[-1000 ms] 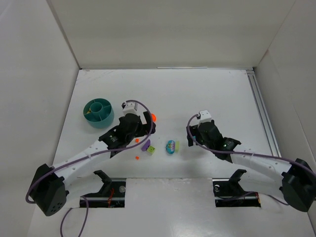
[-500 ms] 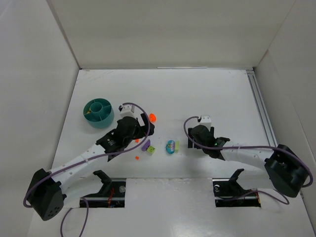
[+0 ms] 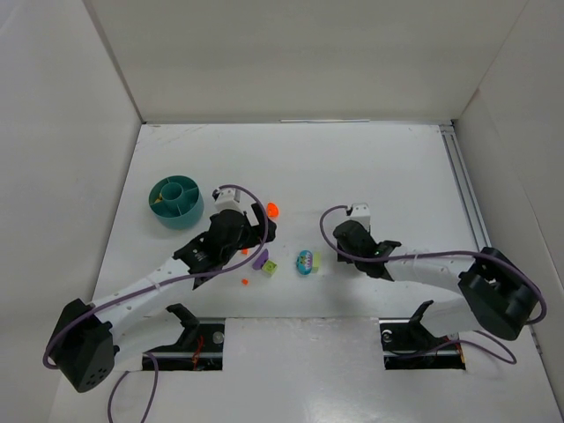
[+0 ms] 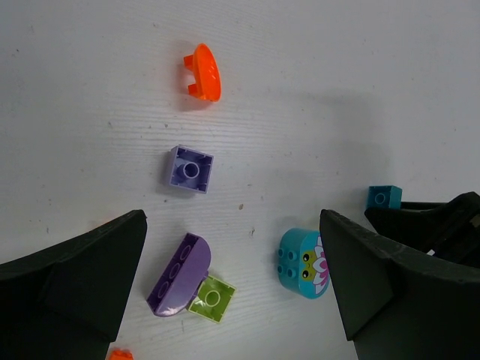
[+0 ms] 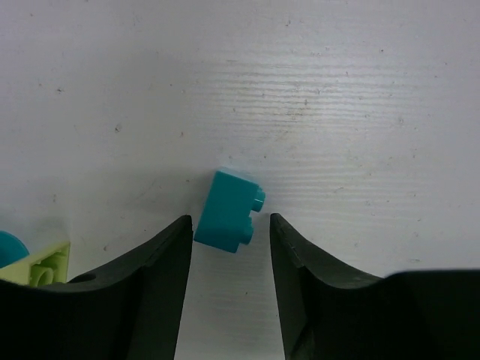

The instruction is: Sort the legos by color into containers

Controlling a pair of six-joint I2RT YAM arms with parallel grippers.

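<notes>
Straddling the tilted cyan brick (image 5: 227, 210) near the middle of the worktop (image 5: 360, 90), my right gripper (image 5: 230, 229) spread and holding nothing, I risk pinching a corner and flicking it away.

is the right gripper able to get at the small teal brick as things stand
Probably yes: the small teal brick lies between the fingertips of the open right gripper, with nothing over it; the lime brick sits well aside.
</notes>
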